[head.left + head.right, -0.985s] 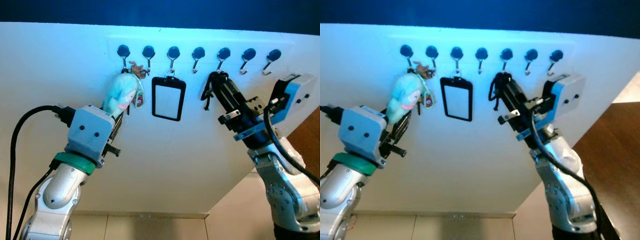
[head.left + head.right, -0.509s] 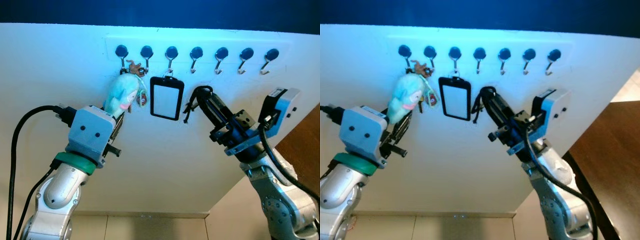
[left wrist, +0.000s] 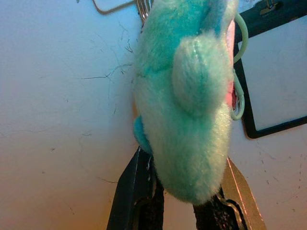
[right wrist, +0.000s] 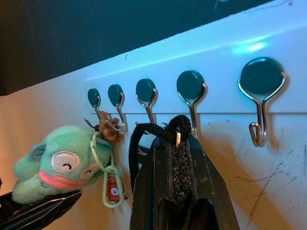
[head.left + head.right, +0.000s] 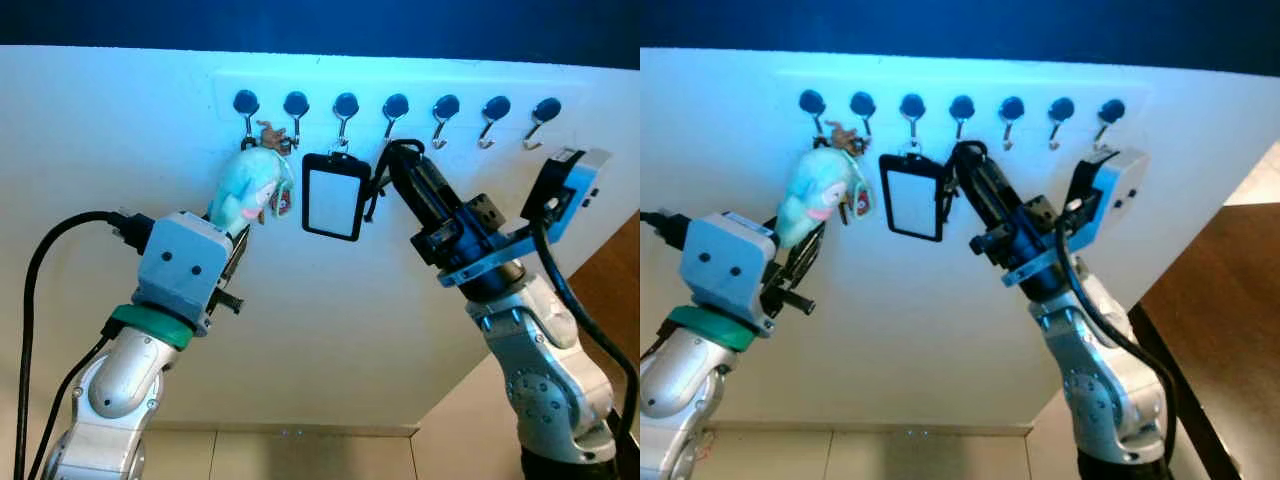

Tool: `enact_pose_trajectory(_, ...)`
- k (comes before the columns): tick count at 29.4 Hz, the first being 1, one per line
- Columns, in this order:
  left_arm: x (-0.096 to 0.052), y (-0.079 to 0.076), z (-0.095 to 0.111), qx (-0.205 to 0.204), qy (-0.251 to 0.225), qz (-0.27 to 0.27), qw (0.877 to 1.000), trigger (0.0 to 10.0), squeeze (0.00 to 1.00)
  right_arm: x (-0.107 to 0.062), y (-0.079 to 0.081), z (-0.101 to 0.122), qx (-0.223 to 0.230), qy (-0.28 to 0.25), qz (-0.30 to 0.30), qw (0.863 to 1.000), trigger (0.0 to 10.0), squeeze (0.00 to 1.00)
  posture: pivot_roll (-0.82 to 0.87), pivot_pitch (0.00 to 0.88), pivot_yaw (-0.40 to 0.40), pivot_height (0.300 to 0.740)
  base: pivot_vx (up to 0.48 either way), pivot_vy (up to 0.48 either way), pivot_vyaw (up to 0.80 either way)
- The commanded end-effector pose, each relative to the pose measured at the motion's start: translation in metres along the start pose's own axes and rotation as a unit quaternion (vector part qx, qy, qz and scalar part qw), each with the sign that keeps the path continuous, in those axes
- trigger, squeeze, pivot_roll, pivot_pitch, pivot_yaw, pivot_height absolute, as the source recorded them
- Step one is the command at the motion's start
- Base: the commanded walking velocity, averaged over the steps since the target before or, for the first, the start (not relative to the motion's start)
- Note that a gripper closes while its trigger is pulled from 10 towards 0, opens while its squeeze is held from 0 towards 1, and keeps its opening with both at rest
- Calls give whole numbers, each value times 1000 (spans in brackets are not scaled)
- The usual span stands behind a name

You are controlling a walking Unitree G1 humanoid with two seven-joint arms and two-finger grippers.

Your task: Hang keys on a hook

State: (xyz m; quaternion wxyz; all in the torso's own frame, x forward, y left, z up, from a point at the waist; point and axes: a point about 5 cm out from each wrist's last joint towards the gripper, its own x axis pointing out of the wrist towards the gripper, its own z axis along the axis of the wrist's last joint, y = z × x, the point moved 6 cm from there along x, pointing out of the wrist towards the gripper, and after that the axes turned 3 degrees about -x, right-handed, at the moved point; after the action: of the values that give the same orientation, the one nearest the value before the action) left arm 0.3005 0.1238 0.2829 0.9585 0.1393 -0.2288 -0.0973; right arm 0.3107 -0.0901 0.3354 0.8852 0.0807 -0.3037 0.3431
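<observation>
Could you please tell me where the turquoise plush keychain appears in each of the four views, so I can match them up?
Left eye view: plush keychain hangs upper left, under the two leftmost hooks, above the left gripper.
Right eye view: upper left, beside the black badge holder.
Left wrist view: close up, centre.
Right wrist view: lower left.
Shared landmark: the badge holder or the hook row beside it.
</observation>
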Motion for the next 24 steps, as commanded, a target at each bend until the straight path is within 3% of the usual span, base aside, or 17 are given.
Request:
enact_pose_trajectory(1, -2, -3, -3, -3, 3, -4, 1000, 10000, 0, 3, 1, 1, 9, -6, 7, 1000, 10000, 0, 79, 106, 79, 740, 0, 0, 0)
enact_pose_trajectory(24, -3, -4, -4, -5, 6, -5, 1000, 10000, 0, 12, -1, -8, 91, -13, -15, 996, 10000, 0, 81, 113, 81, 740, 0, 0, 0)
